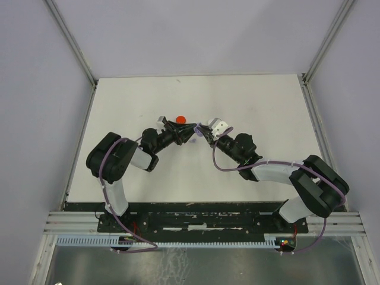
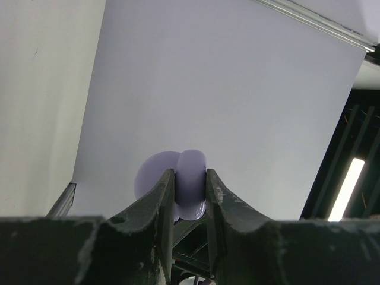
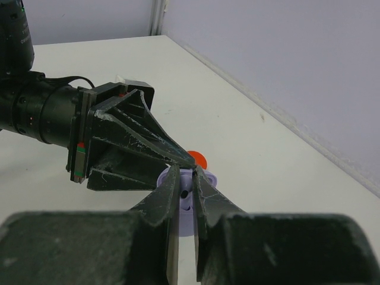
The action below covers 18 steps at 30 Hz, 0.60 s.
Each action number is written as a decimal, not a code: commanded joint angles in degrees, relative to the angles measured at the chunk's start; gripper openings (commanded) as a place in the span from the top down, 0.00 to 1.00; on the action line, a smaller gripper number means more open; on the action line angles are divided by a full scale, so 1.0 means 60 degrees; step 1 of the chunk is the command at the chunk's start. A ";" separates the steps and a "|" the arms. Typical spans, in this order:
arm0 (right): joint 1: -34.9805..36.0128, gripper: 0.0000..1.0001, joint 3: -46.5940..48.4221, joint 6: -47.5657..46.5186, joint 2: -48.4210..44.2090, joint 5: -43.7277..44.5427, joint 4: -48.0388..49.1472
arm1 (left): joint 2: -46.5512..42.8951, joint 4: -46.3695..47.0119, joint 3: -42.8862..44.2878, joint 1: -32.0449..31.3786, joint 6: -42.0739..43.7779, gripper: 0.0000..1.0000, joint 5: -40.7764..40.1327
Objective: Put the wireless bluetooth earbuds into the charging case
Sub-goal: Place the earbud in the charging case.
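My left gripper (image 1: 189, 132) is shut on the lavender charging case (image 2: 191, 184) and holds it off the table, with its open lid (image 2: 151, 175) showing behind the left finger. My right gripper (image 1: 202, 129) meets it tip to tip at the table's middle. In the right wrist view the right gripper (image 3: 185, 199) is shut on a lavender earbud (image 3: 184, 193) with a dark port, right at the case (image 3: 211, 179). The left gripper (image 3: 172, 155) comes in there from the left. Whether the earbud sits inside the case is hidden by the fingers.
A small red-orange disc (image 1: 181, 119) lies on the white table (image 1: 255, 107) just beyond the two gripper tips; it also shows in the right wrist view (image 3: 198, 158). Grey walls close the table at the back and on both sides.
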 commanded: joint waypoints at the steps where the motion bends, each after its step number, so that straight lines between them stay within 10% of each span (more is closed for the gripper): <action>1: -0.0012 0.98 -0.0043 -0.0122 -0.0004 -0.0041 0.0554 | 0.0111 0.0814 0.0265 -0.0042 -0.0363 0.97 0.0003; 18: -0.0013 0.87 -0.0029 0.0037 -0.0231 -0.0150 -0.0235 | 0.0411 0.1115 0.0426 -0.0034 -0.0560 0.97 -0.0182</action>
